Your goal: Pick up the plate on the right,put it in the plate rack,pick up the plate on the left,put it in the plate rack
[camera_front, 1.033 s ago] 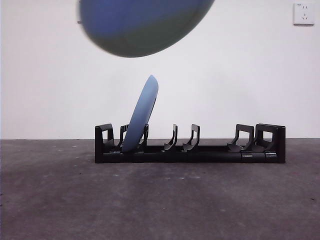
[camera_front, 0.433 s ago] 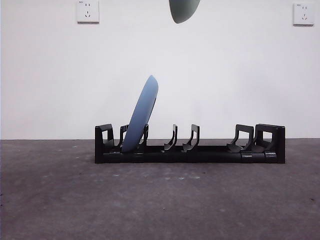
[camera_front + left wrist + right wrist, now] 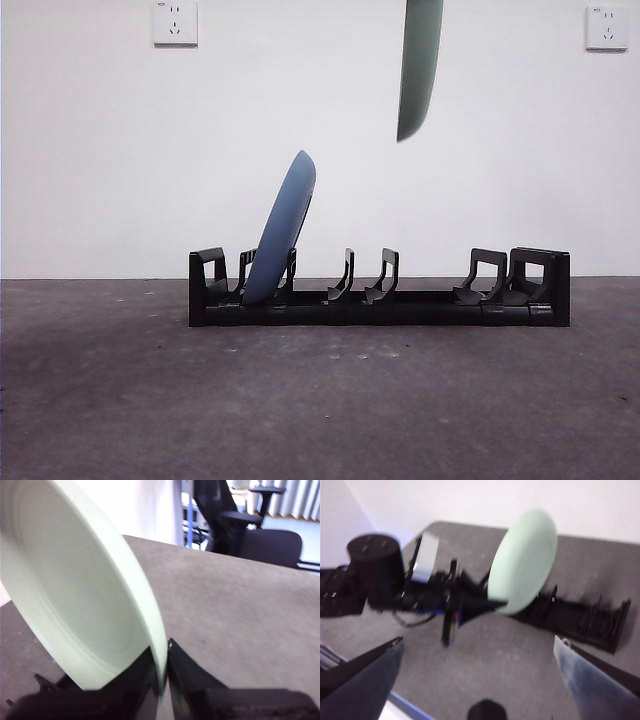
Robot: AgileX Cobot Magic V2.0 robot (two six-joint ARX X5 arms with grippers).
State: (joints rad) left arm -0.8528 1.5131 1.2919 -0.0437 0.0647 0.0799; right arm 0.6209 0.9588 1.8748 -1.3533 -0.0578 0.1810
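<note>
Above the grey table (image 3: 320,400) — left hand (image 3: 162,677) clamping green plate (image 3: 420,70); right hand (image 3: 480,680) spread wide.

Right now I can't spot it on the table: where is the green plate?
The green plate hangs edge-on in the air above the plate rack, right of the racked blue plate, clamped in the left tool.

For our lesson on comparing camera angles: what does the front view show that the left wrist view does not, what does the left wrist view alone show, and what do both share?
Only the front view shows the whole long black plastic plate rack and the blue round plate leaning in it, plus white wall sockets.

Only the left wrist view shows the left gripper shut on the rim of the pale green round plate, and black office chairs behind the table.

Both show the pale green plate, held high above the rack, and the grey table top.
</note>
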